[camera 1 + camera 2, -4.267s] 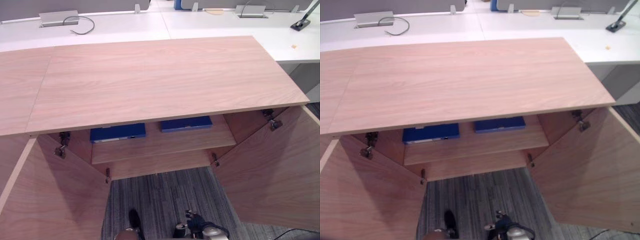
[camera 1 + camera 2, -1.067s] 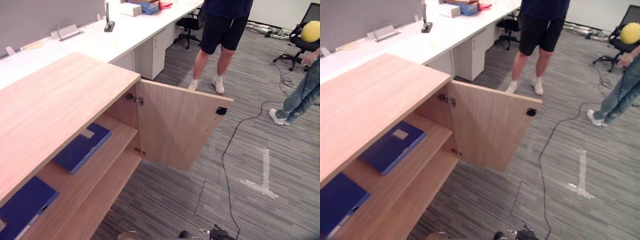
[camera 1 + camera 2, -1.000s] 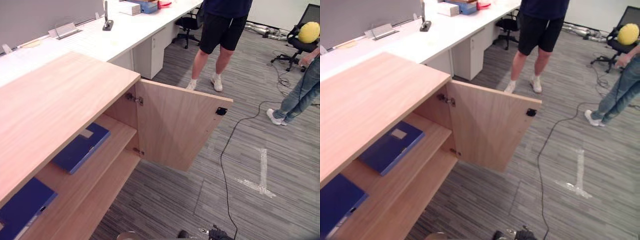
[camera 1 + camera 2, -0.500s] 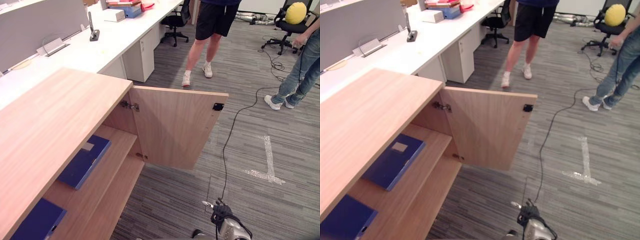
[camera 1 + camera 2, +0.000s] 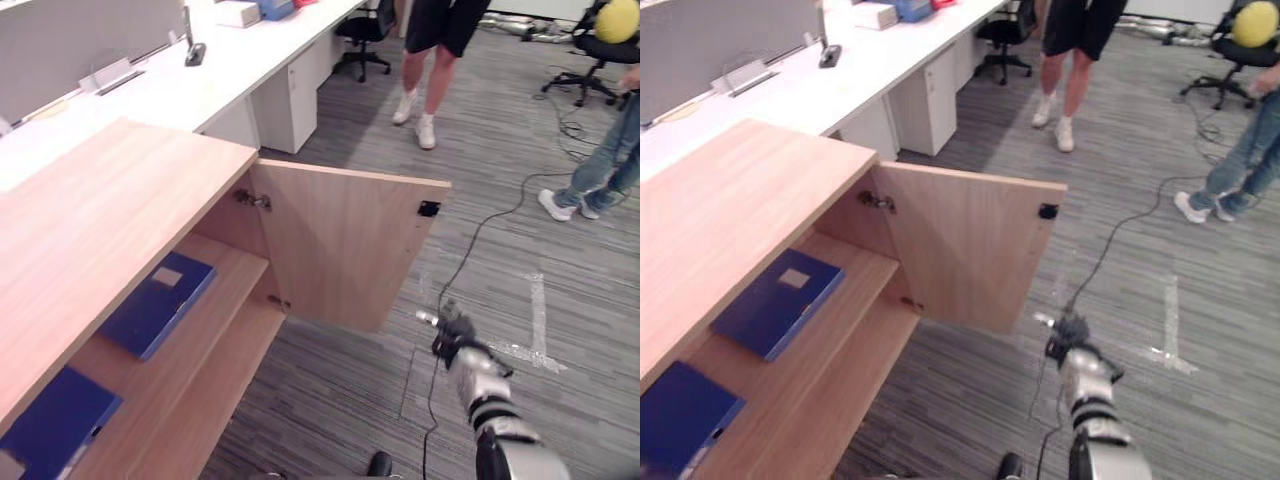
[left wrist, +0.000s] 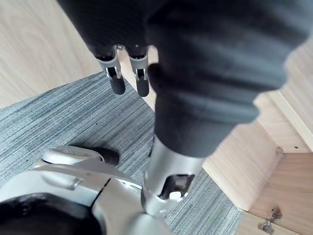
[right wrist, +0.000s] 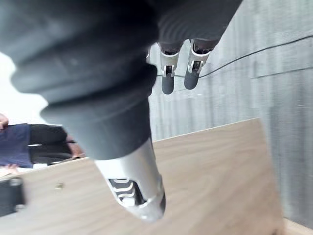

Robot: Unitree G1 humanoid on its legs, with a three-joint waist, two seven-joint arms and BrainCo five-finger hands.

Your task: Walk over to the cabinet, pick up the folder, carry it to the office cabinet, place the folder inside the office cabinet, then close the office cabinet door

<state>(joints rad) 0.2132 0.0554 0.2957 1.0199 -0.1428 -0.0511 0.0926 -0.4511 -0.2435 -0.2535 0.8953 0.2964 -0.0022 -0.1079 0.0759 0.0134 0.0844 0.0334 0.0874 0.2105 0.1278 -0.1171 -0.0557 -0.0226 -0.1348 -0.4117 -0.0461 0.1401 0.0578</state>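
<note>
Currently, left hand [image 6: 161, 112]: fingers loosely extended, holding nothing; carpet beyond them.
near folder [image 5: 55, 425]: blue, flat on the shelf [image 5: 225, 272] inside the open cabinet [image 5: 90, 220], at 8 o'clock.
far folder [image 5: 158, 303]: blue, flat on the same shelf, at 9 o'clock, apart from the first.
white desk [image 5: 200, 80]: 11 o'clock, behind the cabinet.
cabinet door [image 5: 345, 245]: swung wide open, centre.
right hand [image 5: 455, 338]: 4 o'clock, over carpet beside the door edge, fingers relaxed, empty.
people: legs in shorts [image 5: 430, 60] at 1 o'clock; legs in jeans [image 5: 605, 165] at 2 o'clock.
</note>
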